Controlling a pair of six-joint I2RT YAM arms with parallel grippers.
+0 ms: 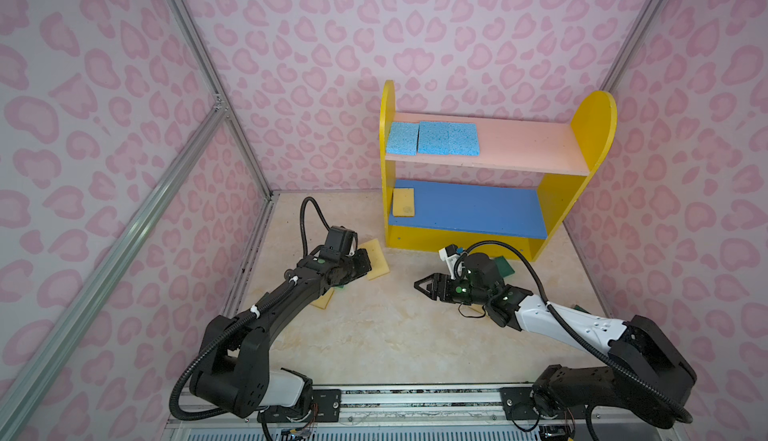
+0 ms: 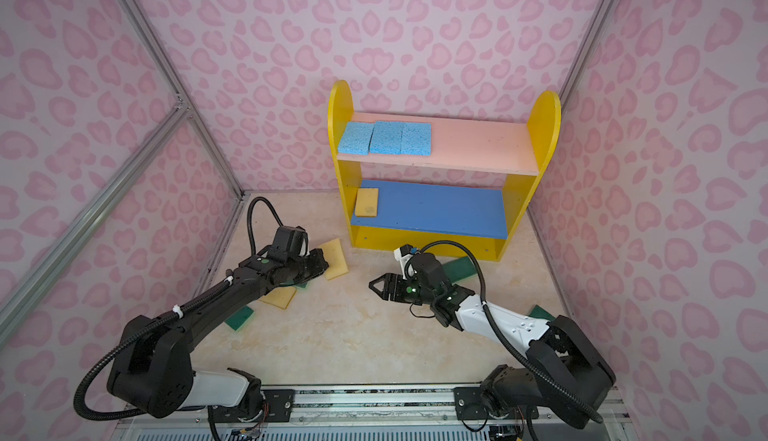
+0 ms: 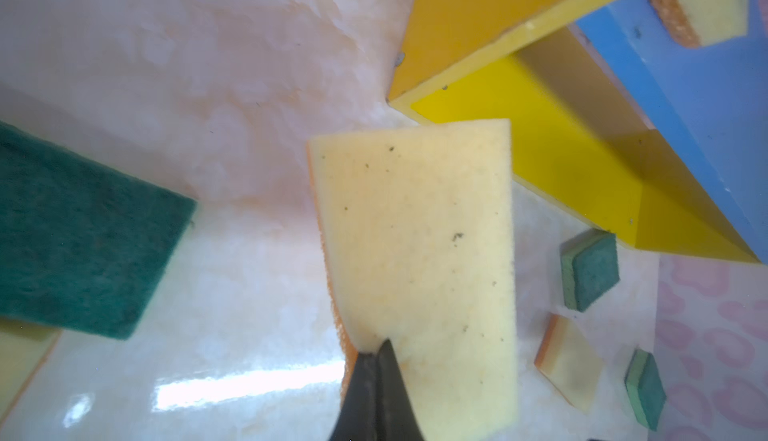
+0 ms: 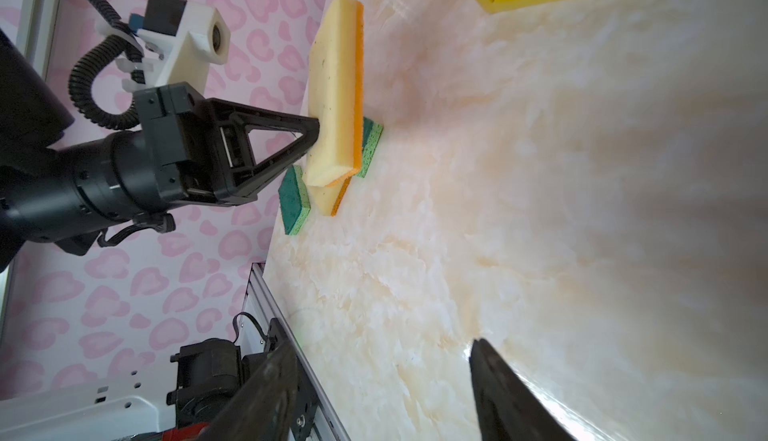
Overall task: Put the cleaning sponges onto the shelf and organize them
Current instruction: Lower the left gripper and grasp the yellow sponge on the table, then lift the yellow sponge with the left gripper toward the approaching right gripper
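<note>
Yellow sponge (image 3: 415, 260): your left pincer (image 4: 313, 135) is clamped on one short edge of it, lifted off the worktop (image 1: 374, 335), orange scrub face turned sideways.
Shelf (image 1: 557, 206): three blue sponges (image 1: 432, 138) fill the left end of the pink board; one yellow sponge on the blue board (image 1: 403, 202) sits by the left panel.
Step in hand: you carry the held sponge to the right pincer to hand it over.
Once handed over: level it flat first, come in under the pink board (image 1: 528, 148), and set it just beside the yellow one there.
Release: part the left jaws only once the right pincer has hold of it, since the soft foam droops from an edge grip.
Right pincer (image 1: 424, 287): empty, jaws partly spread, low over bare worktop; bring it to the sponge to take it over.
Left behind: green sponges (image 3: 590, 270) and yellow ones lie on the worktop; their count is probably hidden partly by the arms.
</note>
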